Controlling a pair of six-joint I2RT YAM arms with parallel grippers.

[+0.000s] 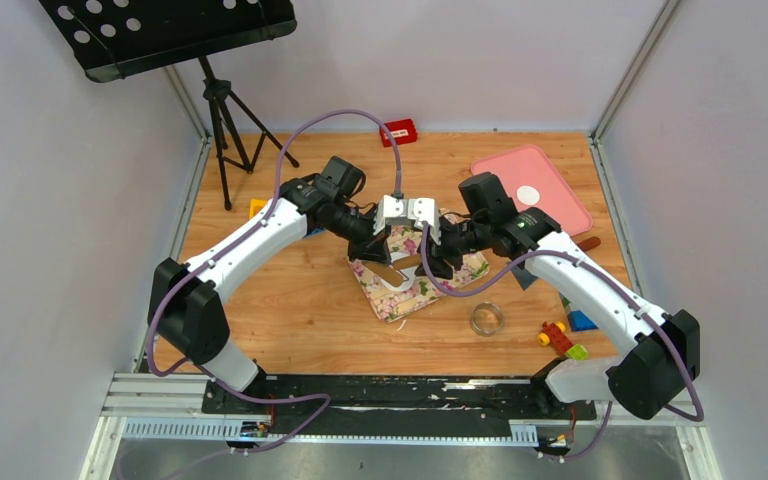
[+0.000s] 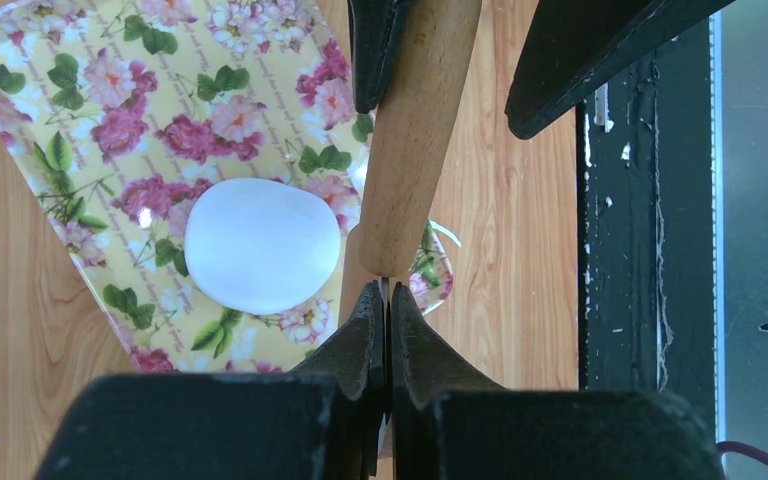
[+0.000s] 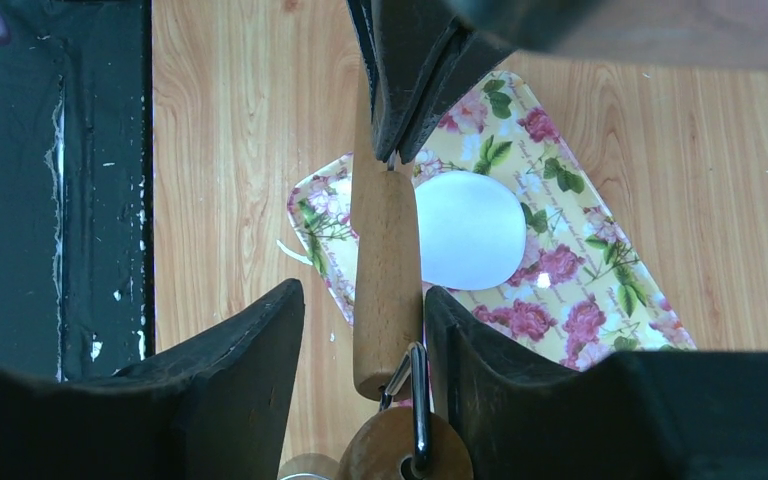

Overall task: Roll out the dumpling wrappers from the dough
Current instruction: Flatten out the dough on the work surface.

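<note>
The dough (image 2: 260, 245) is a flattened white round piece lying on the floral mat (image 2: 90, 120), also seen in the right wrist view as the dough (image 3: 468, 230). A wooden roller (image 3: 387, 270) with a wire frame runs beside the dough, over the mat's edge, without covering it. My left gripper (image 2: 389, 292) is shut on the thin wire at one end of the roller. My right gripper (image 3: 365, 290) straddles the roller's other end, jaws open, with a gap on one side. One dumpling wrapper (image 1: 528, 195) lies on the pink tray (image 1: 560, 205).
A metal ring cutter (image 1: 486, 319) stands right of the mat. Coloured toy blocks (image 1: 560, 340) lie near the right arm. A red object (image 1: 399, 131) sits at the back edge, and a music stand tripod (image 1: 225, 110) stands at the back left.
</note>
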